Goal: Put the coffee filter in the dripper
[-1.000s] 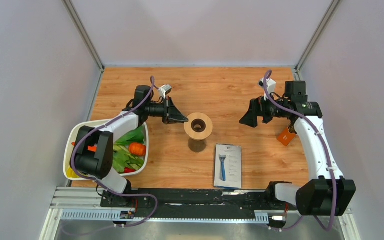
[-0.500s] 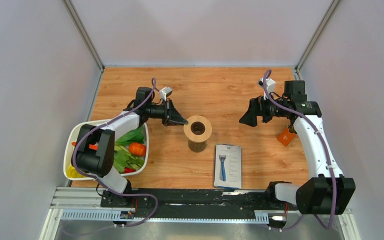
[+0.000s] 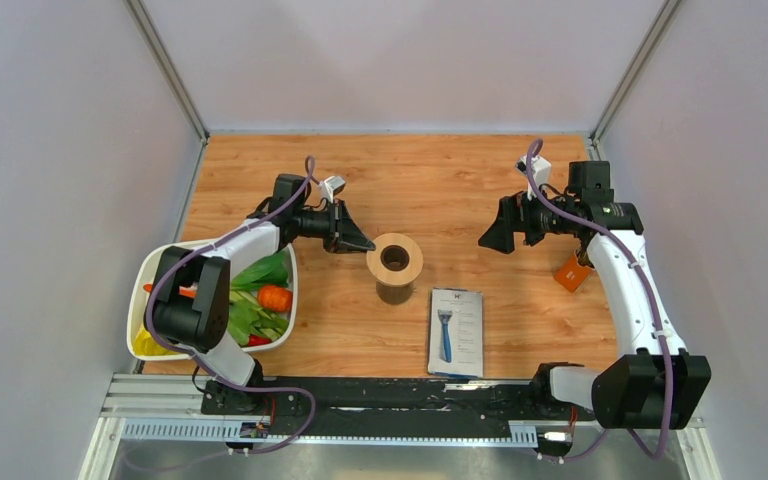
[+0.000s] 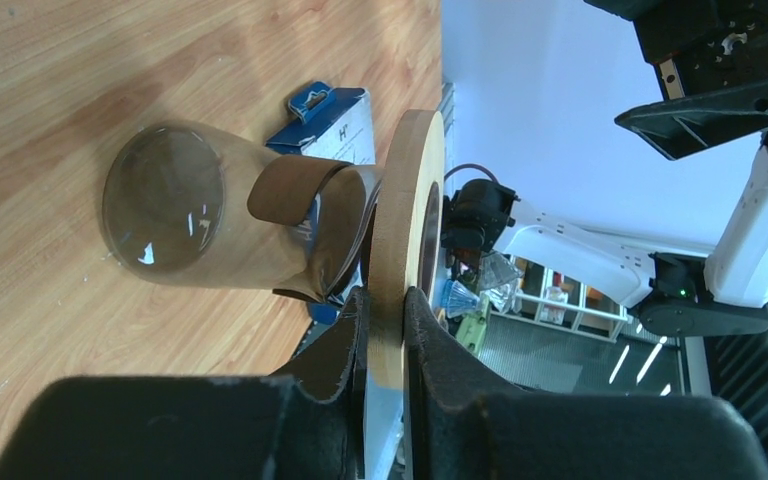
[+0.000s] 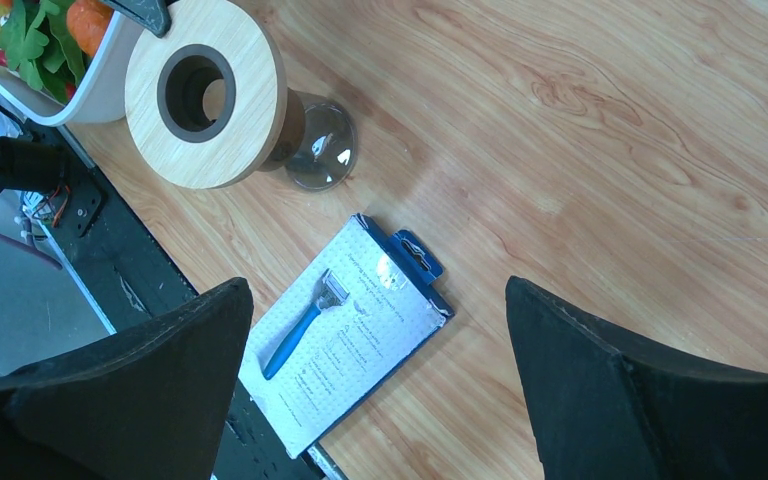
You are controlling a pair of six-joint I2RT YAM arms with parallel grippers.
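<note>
The dripper (image 3: 395, 264) stands mid-table: a round light-wood collar with a dark centre hole on a brownish translucent body. In the left wrist view its wood collar (image 4: 405, 210) shows edge-on above a glass base (image 4: 160, 210). My left gripper (image 3: 365, 243) is shut on the collar's left rim, with the fingers (image 4: 345, 330) pinching the wood. My right gripper (image 3: 493, 238) is open and empty, off to the dripper's right. It looks down on the dripper (image 5: 205, 95) from there. No coffee filter shows in any view.
A white bowl (image 3: 175, 248) of vegetables sits at the left, behind my left arm. A carded blue razor pack (image 3: 456, 330) lies right of and nearer than the dripper, also in the right wrist view (image 5: 350, 330). An orange item (image 3: 572, 272) lies by my right arm.
My left gripper has come down slightly, and the dripper has hardly moved. The right arm has stayed nearly still.
</note>
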